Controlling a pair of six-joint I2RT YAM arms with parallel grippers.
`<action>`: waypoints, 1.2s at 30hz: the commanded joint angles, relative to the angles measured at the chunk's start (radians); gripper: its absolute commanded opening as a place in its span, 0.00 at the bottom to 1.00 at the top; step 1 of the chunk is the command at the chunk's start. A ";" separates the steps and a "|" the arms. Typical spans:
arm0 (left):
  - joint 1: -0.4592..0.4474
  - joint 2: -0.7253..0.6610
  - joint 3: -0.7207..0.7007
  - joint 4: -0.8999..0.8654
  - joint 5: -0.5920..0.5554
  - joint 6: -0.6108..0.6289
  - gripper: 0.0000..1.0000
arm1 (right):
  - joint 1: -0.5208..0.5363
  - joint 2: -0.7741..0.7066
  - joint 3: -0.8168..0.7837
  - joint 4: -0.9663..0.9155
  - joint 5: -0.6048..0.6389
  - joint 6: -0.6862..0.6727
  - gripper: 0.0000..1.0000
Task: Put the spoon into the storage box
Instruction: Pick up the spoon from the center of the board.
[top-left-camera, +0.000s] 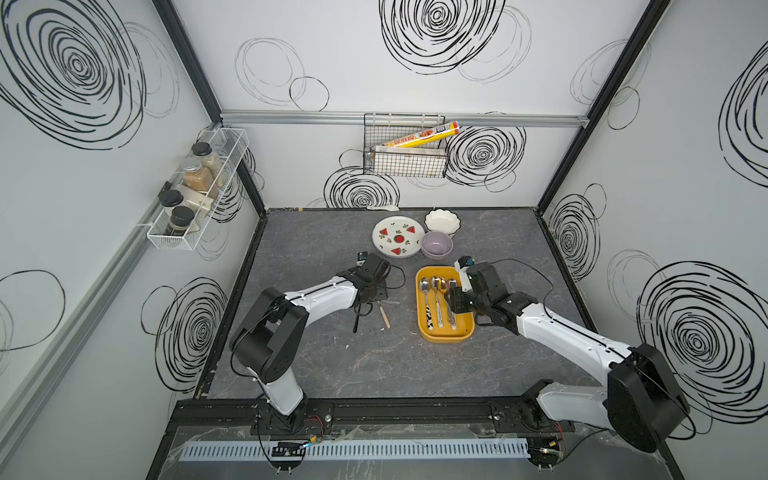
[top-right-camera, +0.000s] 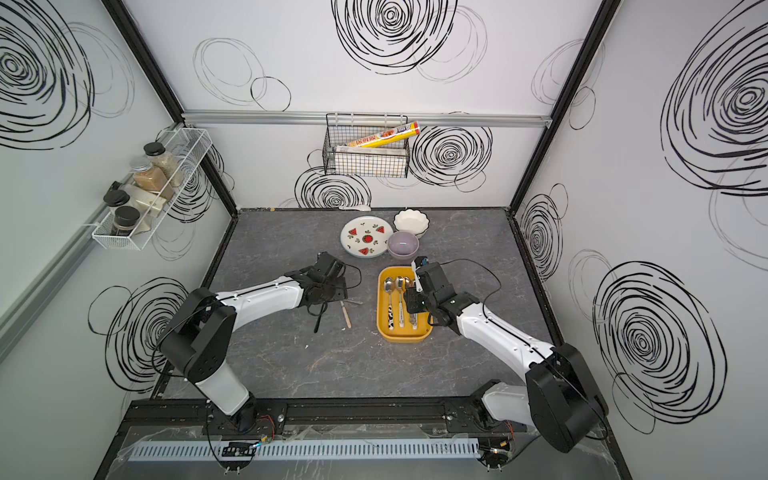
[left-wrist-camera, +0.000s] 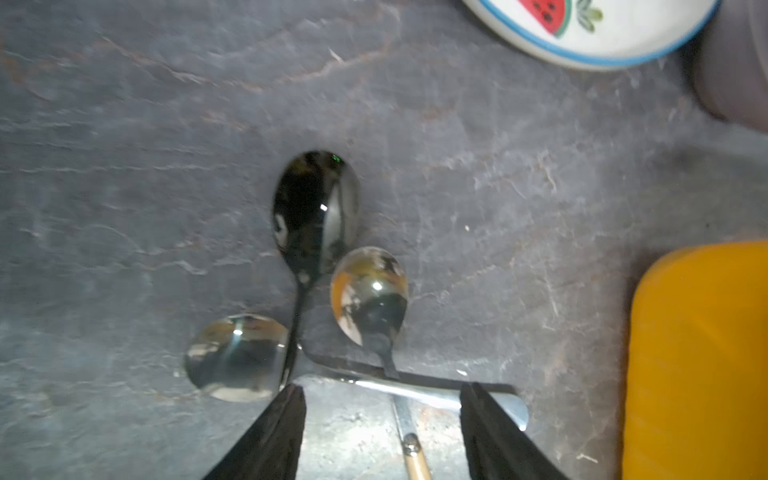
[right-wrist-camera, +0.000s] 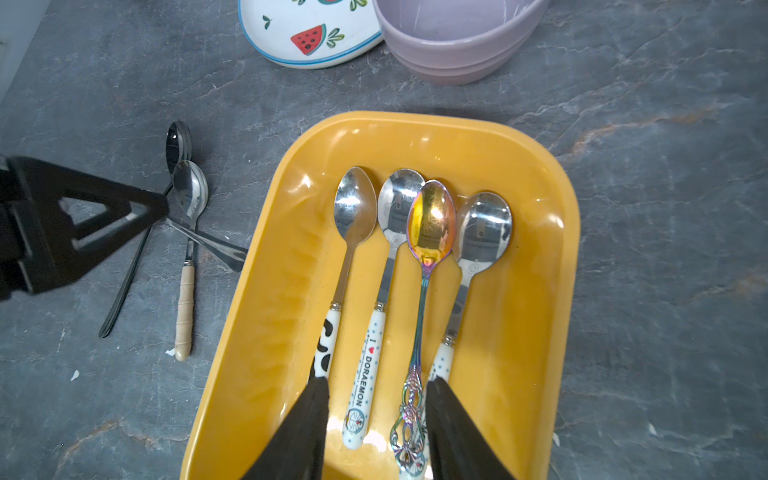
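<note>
Dark grey stone-look surface (top-left-camera: 332, 365) under white walls covered in black scribble swirls, so the room's pretty busy. At the left of the frame a white wire rack (top-left-camera: 174, 243) full of spice jars hangs on the wall. At top centre a black wire basket (top-left-camera: 415, 166) holds a yellow wrap roll (top-left-camera: 424, 135). A watermelon plate (top-left-camera: 398, 237), lilac bowl (top-left-camera: 436, 245) and white scalloped bowl (top-left-camera: 442, 220) sit bunched just above centre.

The storage box (top-left-camera: 446, 335) is right of centre, with four spoons (right-wrist-camera: 432, 220) side by side inside. The right pincer (right-wrist-camera: 378, 381) hangs over their handles, released and gripping nothing.

A black spoon (left-wrist-camera: 316, 208), wooden-handled spoon (left-wrist-camera: 370, 299) and steel spoon (left-wrist-camera: 237, 357) lie crossed on the surface left of the box. The left pincer (left-wrist-camera: 382, 388) straddles the steel handle, spread apart too.
</note>
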 joint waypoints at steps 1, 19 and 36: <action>0.031 -0.035 -0.030 -0.012 -0.025 0.020 0.66 | -0.002 0.009 0.000 0.008 -0.023 0.004 0.43; -0.001 -0.004 -0.149 0.054 0.067 0.028 0.60 | -0.003 0.023 0.013 0.020 -0.060 0.005 0.43; -0.046 0.148 -0.046 -0.046 -0.057 0.029 0.43 | -0.001 0.031 0.008 0.022 -0.073 0.005 0.43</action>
